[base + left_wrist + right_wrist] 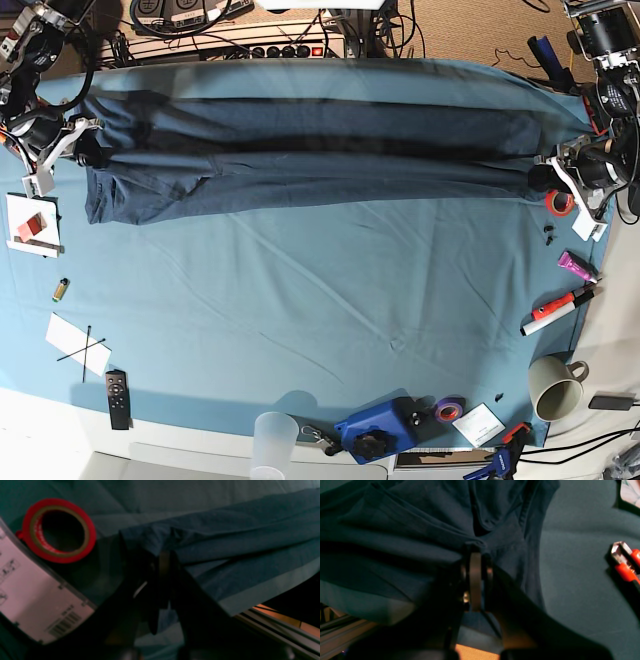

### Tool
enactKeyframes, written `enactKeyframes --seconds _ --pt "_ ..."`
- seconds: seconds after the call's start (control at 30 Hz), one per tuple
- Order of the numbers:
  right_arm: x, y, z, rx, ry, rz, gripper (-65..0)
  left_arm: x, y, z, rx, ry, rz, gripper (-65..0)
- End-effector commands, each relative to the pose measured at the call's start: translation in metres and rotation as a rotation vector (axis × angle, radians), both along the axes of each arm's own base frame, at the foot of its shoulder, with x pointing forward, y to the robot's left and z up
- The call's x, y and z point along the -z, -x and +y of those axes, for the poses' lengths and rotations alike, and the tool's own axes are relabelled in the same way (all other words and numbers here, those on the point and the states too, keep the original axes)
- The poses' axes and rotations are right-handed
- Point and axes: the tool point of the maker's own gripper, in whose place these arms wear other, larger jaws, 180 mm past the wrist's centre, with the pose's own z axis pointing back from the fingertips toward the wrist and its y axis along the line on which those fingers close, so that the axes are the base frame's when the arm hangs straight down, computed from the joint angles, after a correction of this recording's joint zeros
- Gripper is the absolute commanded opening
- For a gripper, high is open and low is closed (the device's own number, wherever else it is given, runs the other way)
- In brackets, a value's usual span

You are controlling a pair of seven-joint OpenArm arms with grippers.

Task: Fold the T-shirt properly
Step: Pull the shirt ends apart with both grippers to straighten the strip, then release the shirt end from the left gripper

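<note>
Both grippers, left point(163, 555) and right point(475, 552), pinch opposite ends of the shirt point(300, 150), stretching it taut for folding.

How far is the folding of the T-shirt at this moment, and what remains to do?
Done, as it looks: the T-shirt is stretched into a long band across the far side of the table cloth, apparently folded lengthwise. In hand: the left claw and the right claw each pinch one end of it. Left: the band is still long, so cross folds into a compact packet are likely needed, then release.
</note>
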Motion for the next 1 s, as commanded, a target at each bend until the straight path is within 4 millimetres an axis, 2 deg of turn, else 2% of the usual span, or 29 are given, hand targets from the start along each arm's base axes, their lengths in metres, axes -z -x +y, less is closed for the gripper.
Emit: enactKeyframes --seconds 0.0,0.13,0.17,0.27,0.3,0.33,0.5,0.7,0.87,0.97 --pt "-0.015 -0.008 -0.007 -0.002 0.029 -0.046 -65.0 -0.01 -0.005 0.007 0.001 -0.019 -0.03 -65.0" --pt "-0.013 -0.006 -0.007 -0.006 0.03 -0.031 -65.0 -0.006 0.002 0.007 0.01 -0.023 -0.001 -65.0" --pt "-0.013 -0.006 -0.006 -0.007 0.027 -0.033 -62.2 -0.006 0.002 0.007 0.01 -0.023 -0.001 -62.3" --pt "-0.013 -0.006 -0.006 -0.006 0.028 -0.032 -51.7 -0.006 0.002 0.007 0.01 -0.024 -0.001 -38.4" --pt "-0.013 -0.006 -0.006 -0.006 0.028 -0.032 -51.0 -0.006 0.002 0.007 0.01 -0.024 -0.001 -32.2" --pt "-0.013 -0.006 -0.006 -0.006 0.028 -0.032 -51.0 -0.006 0.002 0.007 0.01 -0.024 -0.001 -28.7" --pt "-0.013 -0.006 -0.006 -0.006 0.028 -0.032 -51.0 0.003 0.005 0.011 -0.005 -0.058 0.018 -27.9" --pt "-0.013 -0.006 -0.006 -0.006 0.028 -0.032 -51.0 0.026 0.016 -0.006 -0.059 0.028 0.08 -27.9" --pt "-0.013 -0.006 -0.007 -0.006 0.029 -0.032 -51.0 0.028 0.016 -0.009 -0.062 0.043 0.085 -28.5" --pt "-0.013 -0.006 -0.007 -0.006 0.029 -0.032 -51.0 0.029 0.018 -0.01 -0.056 0.042 0.098 -31.9"
